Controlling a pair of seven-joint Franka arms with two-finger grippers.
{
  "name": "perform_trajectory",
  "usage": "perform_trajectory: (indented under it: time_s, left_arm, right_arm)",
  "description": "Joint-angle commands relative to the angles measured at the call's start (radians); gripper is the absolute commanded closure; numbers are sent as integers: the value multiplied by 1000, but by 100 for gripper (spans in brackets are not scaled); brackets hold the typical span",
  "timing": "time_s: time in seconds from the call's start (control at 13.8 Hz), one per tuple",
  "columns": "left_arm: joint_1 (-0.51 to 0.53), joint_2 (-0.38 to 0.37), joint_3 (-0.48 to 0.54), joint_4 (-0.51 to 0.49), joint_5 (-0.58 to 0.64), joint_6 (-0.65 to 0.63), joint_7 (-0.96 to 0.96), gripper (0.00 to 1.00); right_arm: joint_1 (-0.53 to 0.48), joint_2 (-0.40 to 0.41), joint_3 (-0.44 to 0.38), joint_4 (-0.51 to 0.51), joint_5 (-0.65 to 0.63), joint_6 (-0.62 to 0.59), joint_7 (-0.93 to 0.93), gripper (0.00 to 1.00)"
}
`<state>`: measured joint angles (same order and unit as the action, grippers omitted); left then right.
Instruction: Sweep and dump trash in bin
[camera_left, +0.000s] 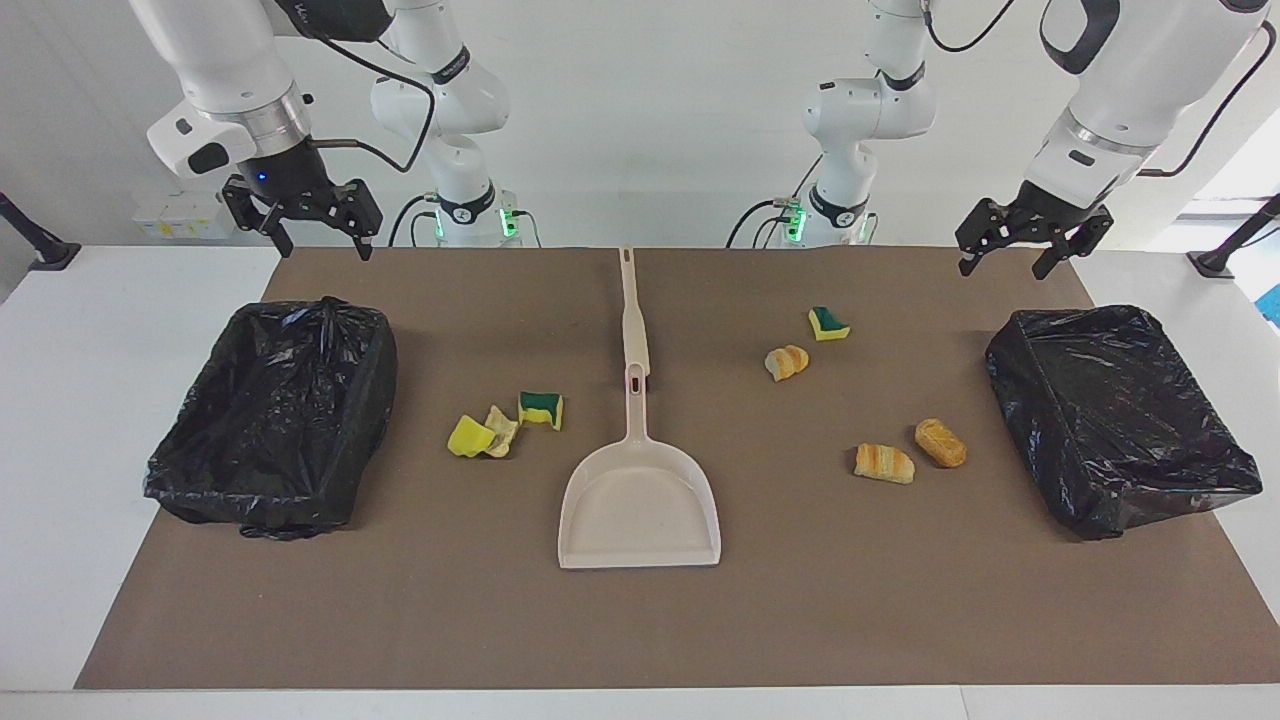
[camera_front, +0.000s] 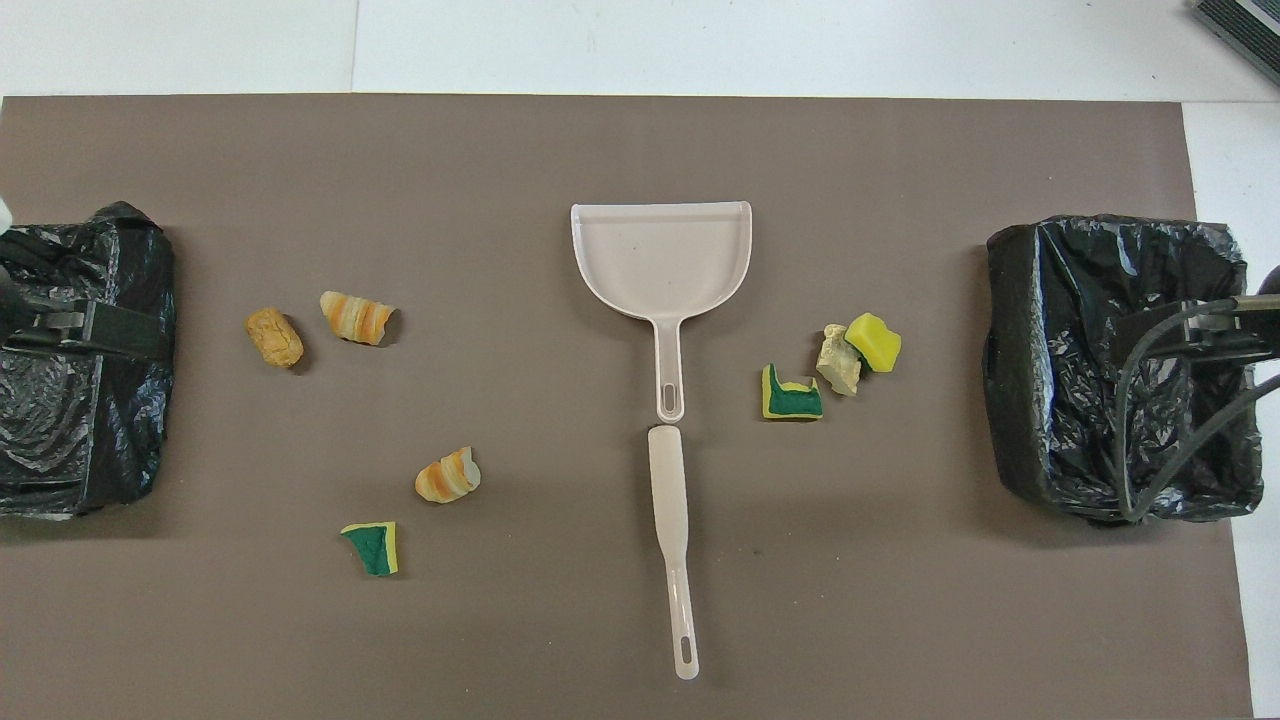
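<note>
The trash lies in two groups on the brown mat. Toward the right arm's end are a yellow sponge piece (camera_left: 470, 436) (camera_front: 873, 341), a crumpled scrap (camera_left: 500, 432) and a green-yellow sponge piece (camera_left: 540, 409) (camera_front: 792, 395). Toward the left arm's end lie another green-yellow sponge piece (camera_left: 828, 323) (camera_front: 372, 548) and three bread rolls (camera_left: 787, 361) (camera_left: 884, 462) (camera_left: 940, 442). A black-lined bin (camera_left: 275, 420) (camera_front: 1120, 360) stands at the right arm's end, a second bin (camera_left: 1115, 415) (camera_front: 85, 360) at the left arm's. My right gripper (camera_left: 322, 243) and left gripper (camera_left: 1005, 268) hang open and hold nothing, each raised near its own bin.
A beige dustpan (camera_left: 640, 490) (camera_front: 665, 260) lies mid-mat, its handle pointing toward the robots. A beige brush (camera_left: 632, 310) (camera_front: 670, 540) lies in line with that handle, nearer to the robots. White table (camera_left: 90, 330) surrounds the mat.
</note>
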<state>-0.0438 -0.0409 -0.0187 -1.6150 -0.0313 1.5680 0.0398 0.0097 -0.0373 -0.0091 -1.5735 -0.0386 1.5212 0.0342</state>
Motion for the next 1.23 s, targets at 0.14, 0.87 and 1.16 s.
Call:
perform_trajectory:
  time_s: [0.14,0.87,1.16]
  left_arm:
    - [-16,1,-7,12,5,-26,5,0]
    - [-19,-26,-9,-42,-75,-17,9,0]
    - [-109,-54,-7,-88,-79,-3,-5,0]
  right_arm:
    - [-10,-12,6,-5,-4,-6,-30,0]
    - [-5,-61,5,-84,-4,2,-28,0]
    - [4,5,14,-79,-3,63,-17,0]
